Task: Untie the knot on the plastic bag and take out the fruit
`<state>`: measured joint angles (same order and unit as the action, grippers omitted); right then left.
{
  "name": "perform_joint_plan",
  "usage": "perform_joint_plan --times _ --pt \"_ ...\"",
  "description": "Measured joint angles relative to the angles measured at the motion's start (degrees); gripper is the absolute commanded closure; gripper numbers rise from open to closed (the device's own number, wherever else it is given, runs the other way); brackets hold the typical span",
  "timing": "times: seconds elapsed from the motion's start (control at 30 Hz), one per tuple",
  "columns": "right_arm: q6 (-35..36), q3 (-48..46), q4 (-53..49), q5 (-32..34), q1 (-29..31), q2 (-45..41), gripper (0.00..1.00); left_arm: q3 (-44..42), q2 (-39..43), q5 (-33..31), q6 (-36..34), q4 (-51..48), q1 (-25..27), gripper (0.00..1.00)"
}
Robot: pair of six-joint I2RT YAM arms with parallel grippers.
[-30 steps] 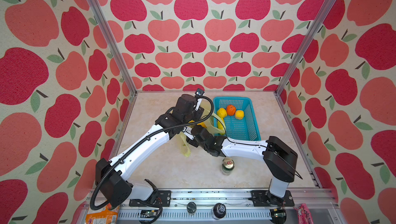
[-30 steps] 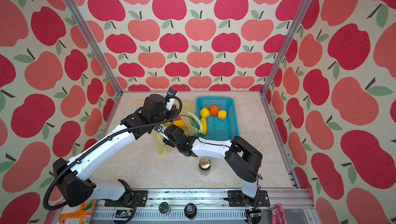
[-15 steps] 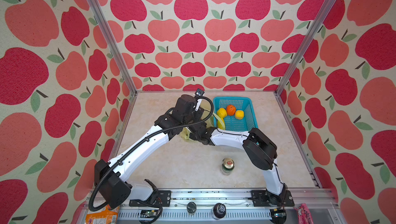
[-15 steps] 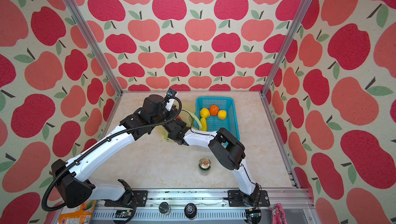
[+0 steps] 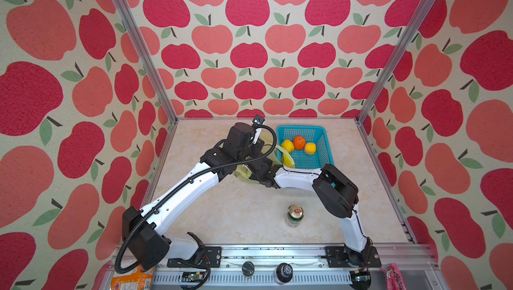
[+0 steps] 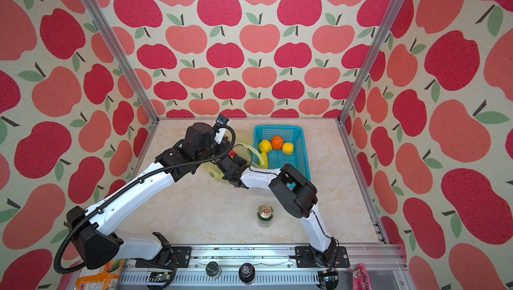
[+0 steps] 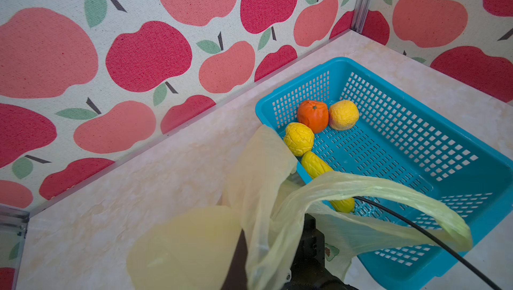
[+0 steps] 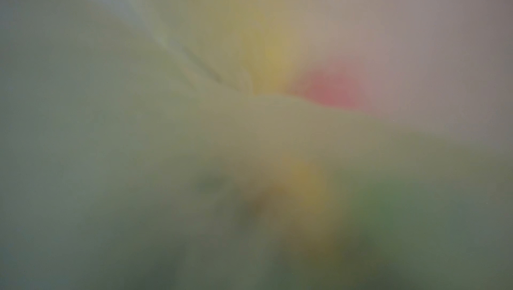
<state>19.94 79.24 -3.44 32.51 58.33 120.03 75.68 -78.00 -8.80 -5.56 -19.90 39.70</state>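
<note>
plastic bag [image 7: 258,191]: mid-frame, at basket [image 7: 416,102] left rim; arms cover it in both top views
left gripper [image 7: 237,255]: clamped on plastic bag
right gripper [image 6: 226,167]: inside plastic bag; spread cannot be told
fruit [image 5: 299,142]: four in basket
can [image 5: 294,215]: lower centre

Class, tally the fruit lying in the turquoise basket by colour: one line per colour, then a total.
Yellow: 2 (lemon, long yellow fruit)
Deep orange: 1 (orange fruit)
Yellow-orange: 1 (round yellow-orange fruit)
Total: 4 in the basket
</note>
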Motion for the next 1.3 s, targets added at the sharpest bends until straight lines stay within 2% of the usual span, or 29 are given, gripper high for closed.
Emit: perform_joint_plan --times 0.2,0.43,0.67,0.87,1.03,1.3 --pt "1.5 -0.1 1.1 -1.4 -1.4 0.0 0.17 0.0 0.0 0.0 0.0 0.0 0.1 1.0" --pt "1.7 5.1 0.8 -3.1 -5.2 4.2 0.2 0.0 0.0 0.0 0.0 0.0 0.2 1.0" --pt "2.6 7.1 0.2 -4.7 -5.4 5.8 0.47 0.0 0.0 0.0 0.0 0.0 0.3 1.0" --pt "2.0 7.2 -0.5 -5.8 -5.4 5.3 0.61 0.0 0.0 0.0 -0.4 0.0 0.3 1.0" --pt "1.4 2.2 -0.9 -6.5 -4.5 0.7 0.68 0.0 0.0 0.0 -0.4 0.0 0.5 1.0" --pt "0.1 -11.4 4.0 -9.5 -1.3 -16.8 0.75 0.0 0.0 -0.9 -0.4 0.0 0.5 1.0"
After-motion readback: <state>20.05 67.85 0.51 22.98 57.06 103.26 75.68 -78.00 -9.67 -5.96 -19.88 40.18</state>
